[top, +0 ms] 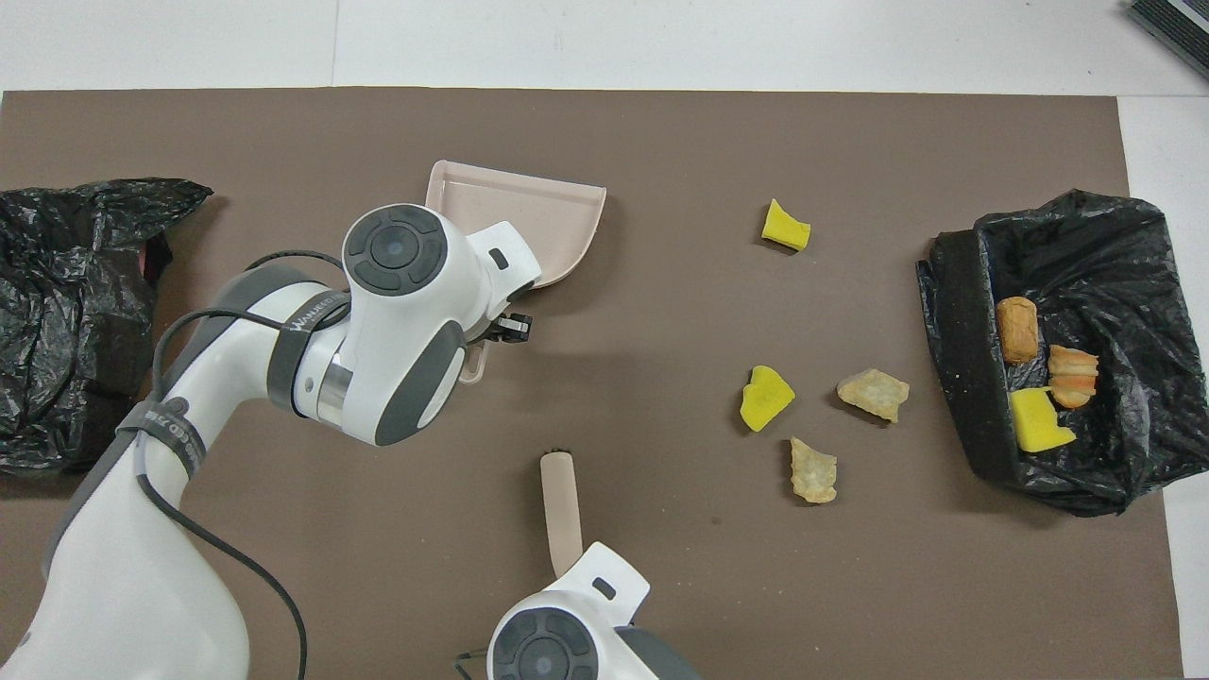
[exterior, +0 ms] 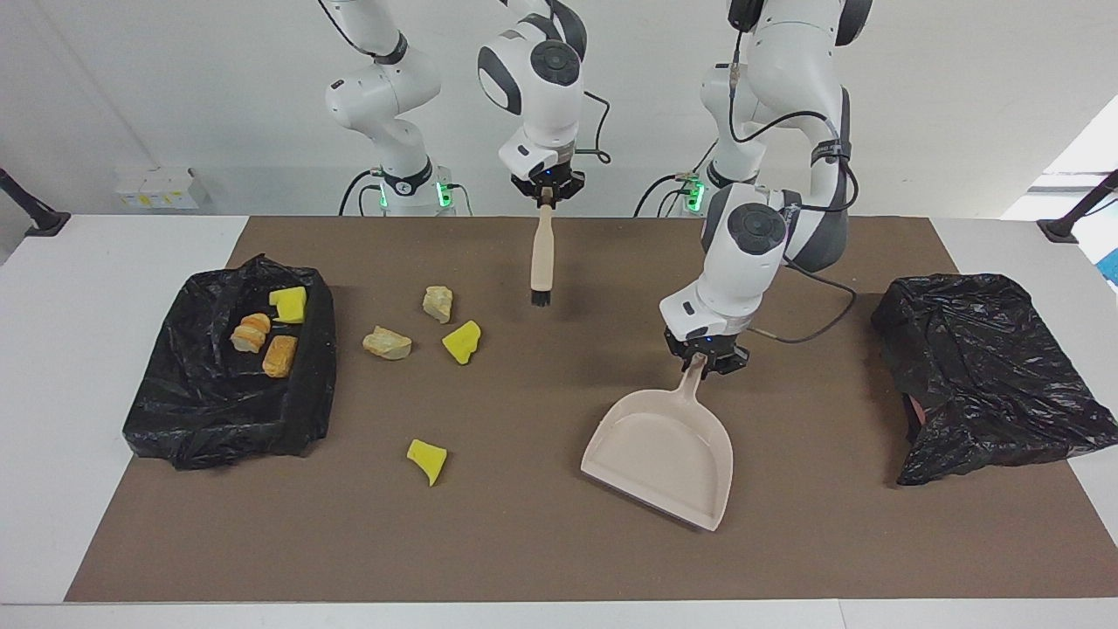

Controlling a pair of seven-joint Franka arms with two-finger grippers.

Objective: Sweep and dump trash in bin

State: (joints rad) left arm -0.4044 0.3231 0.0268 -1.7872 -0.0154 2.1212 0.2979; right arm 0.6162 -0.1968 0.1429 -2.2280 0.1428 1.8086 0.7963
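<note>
While "FRANKA" lettering is barely legible, left pincer (exterior: 704, 361) grips dustpan (exterior: 661, 454).

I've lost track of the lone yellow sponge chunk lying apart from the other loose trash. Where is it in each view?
Facing view: the lone yellow sponge chunk lies low in the picture, left of centre, on the brown mat.
Overhead view: it lies high in the picture, right of centre.
Shared landmark: the pale pink plastic dustpan, level with the chunk in both views; the chunk lies toward the right arm's end from it.
</note>
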